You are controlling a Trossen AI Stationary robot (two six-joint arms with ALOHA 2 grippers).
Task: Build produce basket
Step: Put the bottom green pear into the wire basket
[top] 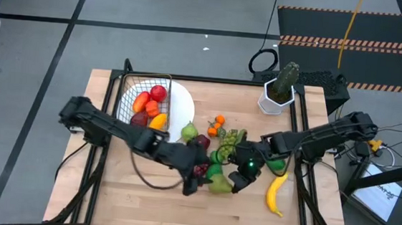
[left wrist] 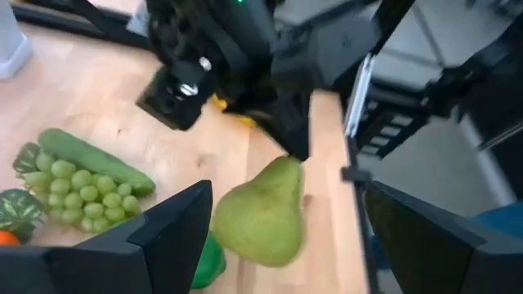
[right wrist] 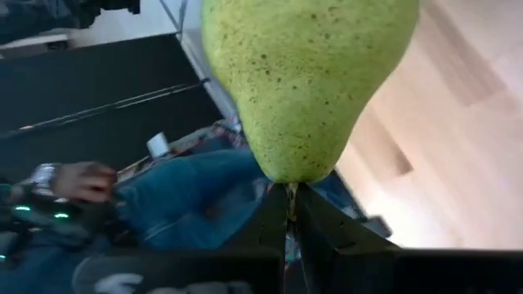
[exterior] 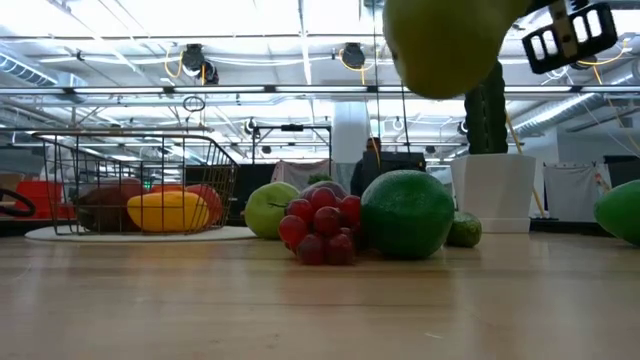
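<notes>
High view shows you partway through: the basket [top: 145, 97] near the bench's back left corner already holds several fruits, while grapes [top: 232, 138], oranges [top: 216, 124], a banana [top: 276, 193] and more still lie mid-bench toward the front. Your right gripper [right wrist: 288, 214] is clenched on the stem of a green pear [right wrist: 304, 77], dangling it above the bench. Your left gripper [left wrist: 282, 224] stands released, fingers wide on either side of that pear, likely for a handover. Most produce remains to load.
</notes>
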